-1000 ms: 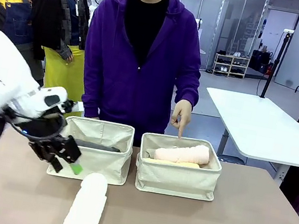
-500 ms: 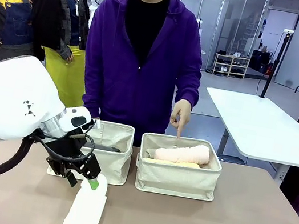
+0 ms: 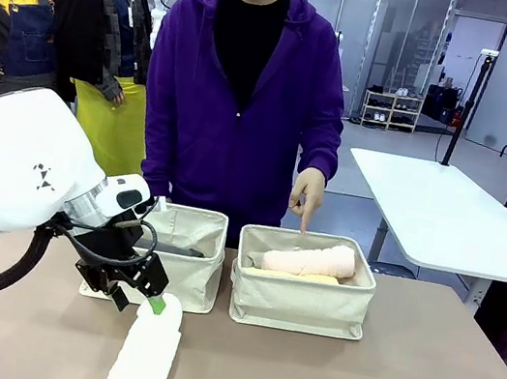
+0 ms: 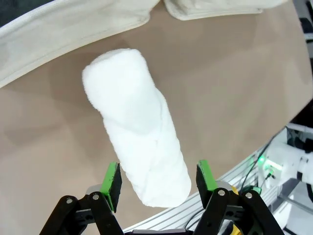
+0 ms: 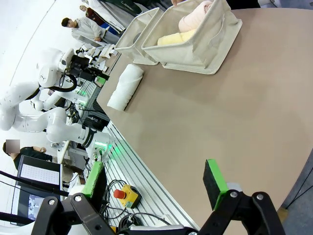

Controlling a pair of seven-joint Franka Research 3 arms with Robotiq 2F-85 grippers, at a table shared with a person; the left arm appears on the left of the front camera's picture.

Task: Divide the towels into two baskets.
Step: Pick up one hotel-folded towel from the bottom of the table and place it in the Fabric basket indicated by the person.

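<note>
A brown table (image 3: 417,375) carries two cream baskets side by side. The left basket (image 3: 182,270) holds a dark grey towel (image 3: 169,248); the right basket (image 3: 301,301) holds a pink towel (image 3: 310,258) over a yellow towel (image 3: 292,276), with the person's hand (image 3: 308,191) pointing down above it. The white towel (image 4: 139,132) lies on the table before the left basket. The left gripper (image 4: 158,180) straddles its end, jaws parted, pads apart from the cloth. The right gripper (image 5: 154,186) hangs open over bare tabletop.
</note>
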